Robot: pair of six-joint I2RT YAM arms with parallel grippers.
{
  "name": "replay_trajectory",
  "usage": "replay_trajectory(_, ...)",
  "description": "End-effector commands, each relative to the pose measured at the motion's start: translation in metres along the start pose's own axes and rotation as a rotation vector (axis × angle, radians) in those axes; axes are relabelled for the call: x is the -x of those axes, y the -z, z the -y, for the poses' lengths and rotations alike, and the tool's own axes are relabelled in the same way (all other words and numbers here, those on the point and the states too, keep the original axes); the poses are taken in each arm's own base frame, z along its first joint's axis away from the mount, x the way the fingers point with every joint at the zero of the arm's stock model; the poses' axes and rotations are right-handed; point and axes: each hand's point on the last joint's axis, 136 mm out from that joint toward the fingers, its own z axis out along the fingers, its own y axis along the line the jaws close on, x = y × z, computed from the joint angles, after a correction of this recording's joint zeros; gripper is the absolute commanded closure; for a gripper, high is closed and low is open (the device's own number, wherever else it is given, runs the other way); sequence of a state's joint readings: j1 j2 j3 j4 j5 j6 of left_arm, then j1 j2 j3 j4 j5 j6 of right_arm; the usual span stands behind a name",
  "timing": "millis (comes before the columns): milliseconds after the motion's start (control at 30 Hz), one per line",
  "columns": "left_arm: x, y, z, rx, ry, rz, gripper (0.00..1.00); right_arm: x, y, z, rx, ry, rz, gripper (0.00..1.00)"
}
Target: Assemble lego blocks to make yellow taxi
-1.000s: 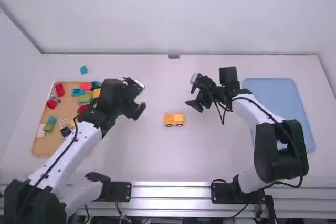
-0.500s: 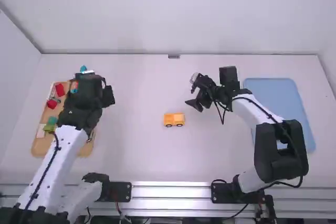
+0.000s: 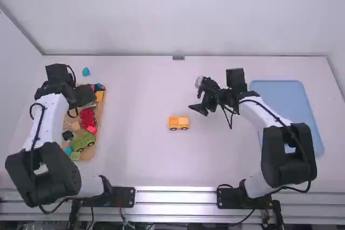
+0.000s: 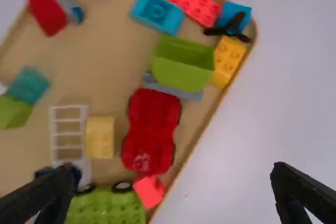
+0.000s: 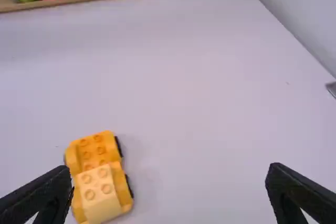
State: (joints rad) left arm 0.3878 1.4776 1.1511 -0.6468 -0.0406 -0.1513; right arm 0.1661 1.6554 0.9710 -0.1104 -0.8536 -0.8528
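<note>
Nine o'clock from the taxi [image 3: 179,123], left gripper [image 3: 80,103] over the tan tray [image 3: 89,155]; fingers wide apart, nothing between. Below it, tray loaded: red car [image 4: 152,129] at three o'clock, yellow block [image 4: 229,56] near one. Taxi mid-table, on wheels, pale yellow block [image 5: 98,192] atop one end. Right gripper [image 3: 200,95] at one o'clock from taxi, fingers spread, empty. Blue tray [image 3: 302,109] at three o'clock.

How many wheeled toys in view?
3: yellow-orange plastic block car, mid-table; red plastic car and green studded plastic base with wheels, both in the tan tray. Left arm may hide more.
</note>
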Motion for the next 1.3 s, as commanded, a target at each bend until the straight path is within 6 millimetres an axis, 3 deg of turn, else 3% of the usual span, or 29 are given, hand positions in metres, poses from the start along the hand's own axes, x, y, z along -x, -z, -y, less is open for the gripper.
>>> replay_trajectory(0, -0.003, -0.014, 0.014, -0.067, -0.1, -0.046, 0.01, 0.019, 0.013, -0.013, 0.067, 0.098, 0.118, 0.02)
replay_trajectory(200, -0.021, -0.043, -0.032, 0.194, 0.078, -0.136, 0.01, 0.017, 0.025, -0.006, 0.043, 0.083, 0.129, 0.02)
replay_trajectory(400, -0.024, -0.058, -0.055, 0.217, 0.119, -0.169, 0.02, 0.019, 0.023, -0.007, 0.046, 0.096, 0.131, 0.02)
replay_trajectory(533, -0.03, -0.068, -0.059, 0.107, 0.097, -0.214, 0.08, 0.021, 0.023, -0.005, 0.04, 0.109, 0.138, 0.02)
replay_trajectory(667, -0.029, -0.077, -0.078, 0.077, 0.144, -0.213, 0.18, 0.021, 0.023, -0.005, 0.037, 0.113, 0.14, 0.02)
replay_trajectory(833, -0.03, -0.078, -0.079, 0.059, 0.109, -0.219, 0.25, 0.021, 0.023, -0.005, 0.038, 0.11, 0.139, 0.02)
replay_trajectory(1167, -0.034, -0.087, -0.081, 0.055, 0.086, -0.238, 0.3, 0.02, 0.023, -0.004, 0.034, 0.079, 0.13, 0.02)
replay_trajectory(1267, -0.043, -0.093, -0.079, 0.058, 0.093, -0.274, 0.39, 0.02, 0.023, -0.004, 0.033, 0.087, 0.13, 0.02)
